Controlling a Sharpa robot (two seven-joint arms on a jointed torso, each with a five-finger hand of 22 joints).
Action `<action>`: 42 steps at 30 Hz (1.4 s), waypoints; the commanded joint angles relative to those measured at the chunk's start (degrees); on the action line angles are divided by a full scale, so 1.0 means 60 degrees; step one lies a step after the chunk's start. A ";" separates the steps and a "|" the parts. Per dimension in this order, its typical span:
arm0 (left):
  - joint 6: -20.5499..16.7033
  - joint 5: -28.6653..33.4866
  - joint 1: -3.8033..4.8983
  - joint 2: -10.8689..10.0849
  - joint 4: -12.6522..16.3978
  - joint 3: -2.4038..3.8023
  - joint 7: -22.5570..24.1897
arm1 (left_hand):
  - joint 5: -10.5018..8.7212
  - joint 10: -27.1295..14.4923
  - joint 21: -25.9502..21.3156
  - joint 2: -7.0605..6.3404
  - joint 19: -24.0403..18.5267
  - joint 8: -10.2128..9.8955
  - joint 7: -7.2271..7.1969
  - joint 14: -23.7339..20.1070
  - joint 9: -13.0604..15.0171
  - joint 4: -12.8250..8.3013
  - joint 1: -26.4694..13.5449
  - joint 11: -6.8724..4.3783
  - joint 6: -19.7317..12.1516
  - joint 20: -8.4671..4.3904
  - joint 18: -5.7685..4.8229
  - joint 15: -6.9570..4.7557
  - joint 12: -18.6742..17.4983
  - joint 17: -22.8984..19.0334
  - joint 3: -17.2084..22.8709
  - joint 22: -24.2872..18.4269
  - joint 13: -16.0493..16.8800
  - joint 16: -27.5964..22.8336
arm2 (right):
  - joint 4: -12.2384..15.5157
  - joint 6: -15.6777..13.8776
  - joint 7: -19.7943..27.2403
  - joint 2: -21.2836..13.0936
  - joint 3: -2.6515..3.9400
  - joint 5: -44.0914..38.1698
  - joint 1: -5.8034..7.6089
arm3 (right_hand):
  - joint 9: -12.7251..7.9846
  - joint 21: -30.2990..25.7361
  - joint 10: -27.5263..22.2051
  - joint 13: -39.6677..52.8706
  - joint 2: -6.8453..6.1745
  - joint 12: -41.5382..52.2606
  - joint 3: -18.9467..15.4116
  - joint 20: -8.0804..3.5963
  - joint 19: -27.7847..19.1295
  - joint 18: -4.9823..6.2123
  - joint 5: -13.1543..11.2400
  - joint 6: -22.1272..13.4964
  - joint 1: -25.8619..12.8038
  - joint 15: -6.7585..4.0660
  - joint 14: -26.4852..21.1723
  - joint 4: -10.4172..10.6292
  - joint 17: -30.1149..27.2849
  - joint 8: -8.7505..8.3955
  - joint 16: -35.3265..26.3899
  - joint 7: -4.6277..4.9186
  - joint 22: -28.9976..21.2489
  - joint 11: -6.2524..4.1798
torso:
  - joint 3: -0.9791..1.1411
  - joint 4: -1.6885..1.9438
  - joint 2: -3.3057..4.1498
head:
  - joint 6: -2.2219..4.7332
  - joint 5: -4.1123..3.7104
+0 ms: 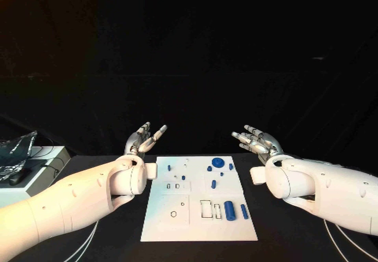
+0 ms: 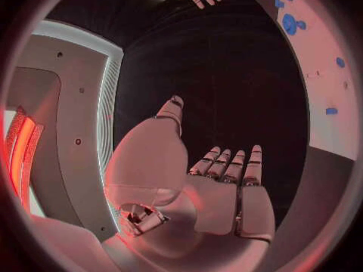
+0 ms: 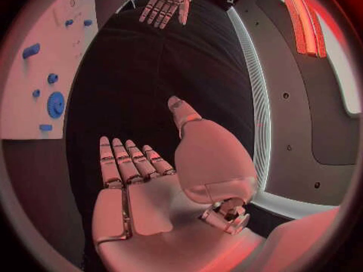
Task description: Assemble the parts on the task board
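Observation:
The white task board (image 1: 197, 229) lies flat in the middle of the black table. Several small blue parts lie on it: a round gear (image 1: 218, 161) at the far end, a thick cylinder (image 1: 229, 210) and a thinner peg (image 1: 244, 211) near the front right. My left hand (image 1: 146, 138) hovers beyond the board's far left corner, fingers spread, holding nothing. My right hand (image 1: 258, 141) hovers beyond the far right corner, also spread and empty. The left wrist view shows the left hand (image 2: 219, 181) with the board (image 2: 317, 90) beside it. The right wrist view shows the right hand (image 3: 144, 181), the board (image 3: 30, 112) and the gear (image 3: 55, 104).
A white box (image 1: 31, 169) with a crumpled clear bag (image 1: 17, 147) on it stands at the table's left edge. Bare black tabletop (image 1: 291, 240) flanks the board on both sides.

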 commanded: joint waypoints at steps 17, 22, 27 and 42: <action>0.1851 -0.0528 -0.0156 -0.0264 -0.0163 0.0038 -0.0312 | 0.0090 0.4843 0.2377 0.0877 0.4924 0.0310 0.0508 0.6604 0.0242 -0.0666 0.0456 0.0784 0.3939 0.0048 0.0467 0.0064 0.0342 0.0413 -0.0702 0.0637 0.0276 0.0501 | -0.0912 0.1177 -0.0415 0.0086 -0.0177 -0.5394 0.0298 | 0.0314 0.1864 0.7288 0.0299 0.0210 0.0317 0.0806 -0.0925 0.5221 0.0654 -0.0797 0.6106 0.1926 -0.1162 0.7394 -0.1378 0.0318 0.0365 0.0448 0.0656 0.0505 -0.1028 | -0.0030 -0.0006 -0.0007 | -0.0122 -0.0056; 0.2357 -0.0794 -0.0291 -0.0523 0.0059 0.0038 -0.0333 | 0.0073 0.8833 0.3077 0.1152 0.6673 0.0472 0.0494 0.9387 0.0394 -0.0887 0.0579 0.0323 0.7130 -0.0477 0.0700 -0.0556 0.0467 0.0618 -0.0942 0.0782 0.0431 0.0654 | -0.1193 0.0875 -0.0521 0.0286 -0.0177 -0.7457 0.0257 | 0.0397 0.2248 0.8189 0.0305 0.0015 0.0321 0.1228 -0.1390 0.5837 0.0515 -0.0820 0.7714 0.1882 -0.1539 0.8401 -0.1525 0.0369 0.0457 0.0465 0.0439 0.0635 -0.1351 | -0.0031 -0.0001 0.0035 | -0.0144 -0.0130; 0.2852 -0.1259 -0.0337 -0.0834 0.0452 0.0040 -0.0352 | 0.0081 0.9867 0.3610 0.1322 0.7706 0.0500 0.0358 1.0851 0.0438 -0.0992 0.0796 -0.0023 0.8325 -0.0969 0.0644 -0.1047 0.0468 0.0978 -0.0981 0.0971 0.0452 0.0897 | -0.1428 0.0730 -0.0824 0.0495 -0.0175 -0.9140 0.0199 | 0.0422 0.2771 0.8800 0.0319 -0.0090 0.0336 0.1276 -0.1833 0.6369 0.0384 -0.0804 0.8143 0.1907 -0.1894 0.9316 -0.1588 0.0484 0.0456 0.0590 0.0271 0.0893 -0.1584 | -0.0039 0.0029 0.0119 | -0.0195 -0.0160; 0.3105 -0.1753 -0.0355 -0.1752 0.2145 0.0407 -0.0518 | 0.0101 1.0483 0.6604 0.1332 0.7549 0.0478 0.0281 1.1150 0.0434 -0.0986 0.1154 -0.0307 0.8459 -0.2281 -0.0128 -0.1608 0.0480 0.3847 -0.1086 0.2828 0.0461 0.4037 | -0.2339 0.1215 -0.2828 0.1207 -0.0066 -1.2974 0.0346 | 0.0418 0.7074 0.9539 0.0343 -0.0405 0.0364 0.0984 -0.3230 0.8652 0.0705 -0.0512 0.8510 0.1628 -0.2950 1.1213 -0.1579 0.4818 0.0418 0.7856 -0.0049 0.3733 -0.2058 | -0.0121 0.0408 0.0744 | -0.0062 -0.0598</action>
